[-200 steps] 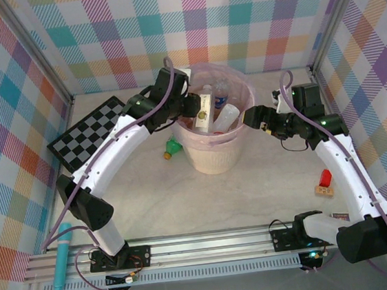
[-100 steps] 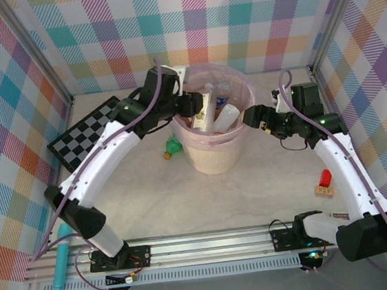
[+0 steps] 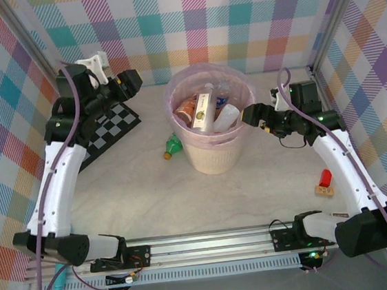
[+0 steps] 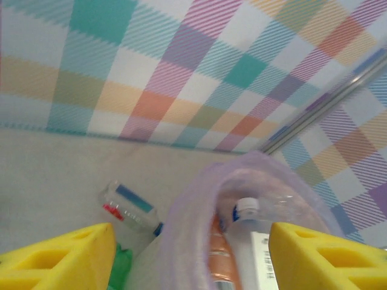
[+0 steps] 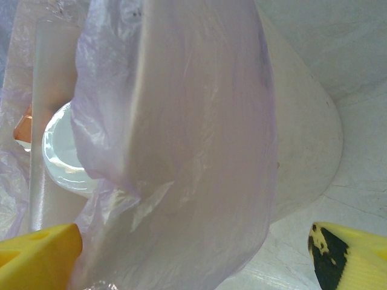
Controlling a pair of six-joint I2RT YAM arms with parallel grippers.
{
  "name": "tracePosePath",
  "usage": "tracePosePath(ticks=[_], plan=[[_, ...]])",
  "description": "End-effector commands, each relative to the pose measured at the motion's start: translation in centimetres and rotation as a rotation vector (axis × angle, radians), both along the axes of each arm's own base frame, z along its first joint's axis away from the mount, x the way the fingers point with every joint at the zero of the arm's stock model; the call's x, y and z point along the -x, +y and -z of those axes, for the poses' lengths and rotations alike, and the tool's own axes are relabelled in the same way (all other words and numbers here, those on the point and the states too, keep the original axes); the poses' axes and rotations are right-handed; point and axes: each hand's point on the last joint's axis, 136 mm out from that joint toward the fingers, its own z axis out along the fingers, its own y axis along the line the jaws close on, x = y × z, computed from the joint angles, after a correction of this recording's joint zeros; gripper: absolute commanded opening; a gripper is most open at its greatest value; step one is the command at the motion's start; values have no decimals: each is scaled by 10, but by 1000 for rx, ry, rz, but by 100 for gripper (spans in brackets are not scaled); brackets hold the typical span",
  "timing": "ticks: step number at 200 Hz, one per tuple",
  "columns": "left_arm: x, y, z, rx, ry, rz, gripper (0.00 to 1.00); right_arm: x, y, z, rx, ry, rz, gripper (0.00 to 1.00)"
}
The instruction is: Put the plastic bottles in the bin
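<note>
1. Bin (image 3: 212,158): stands upright on the table (image 3: 254,194), toward the back wall. Its cream wall is lined with a pink bag (image 5: 193,121) folded over the rim.
2. Bottles (image 3: 204,113): several stand or lean inside the bin. An amber bottle (image 3: 188,109) sits at the left and a blue-capped one (image 3: 221,101) toward the back. A white one (image 3: 229,117) leans against the right rim.
3. Green bottle (image 3: 173,146): lies on the table just beside the bin's left foot, outside it (its cap end points away from the bin).
4. Clear bottle (image 4: 128,205): carries a blue and red label. In the left wrist view it lies on the table beyond the bin, near the back wall.
5. Left gripper (image 3: 132,83): raised near the back-left corner, above the far end of the checkerboard (image 3: 112,126) and well apart from the bin. Its yellow fingers (image 4: 60,254) stand wide apart with nothing between them.
6. Right gripper (image 3: 247,116): level with the bin's right rim and just beside it. Its fingers (image 5: 36,251) are spread wide and hold nothing. Whether a fingertip touches the bag cannot be told.
7. Red block (image 3: 325,176): on the table beside the right arm, well apart from the bin.
8. Teal stick (image 3: 58,284): at the near-left edge, partly hidden by the left arm's base.
</note>
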Motion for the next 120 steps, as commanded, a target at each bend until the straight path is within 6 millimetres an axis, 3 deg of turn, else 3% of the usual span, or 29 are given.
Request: tracePosePath(ticks=[1,46,67,80,120], plan=[[-26,-3,40,71,107,50,68,3,-1,-4,17,9,1,96],[-97,-6,123,56,230,36,70,5,-3,3,33,27,7,96],[-133,-18,165,68,276,48,73,9,0,2,14,34,-3,96],[-156,-25,181,58,256,55,74,10,-1,2,14,33,-2,96],[-203,-57,247,1,310,90,81,13,-2,11,30,58,-1,96]])
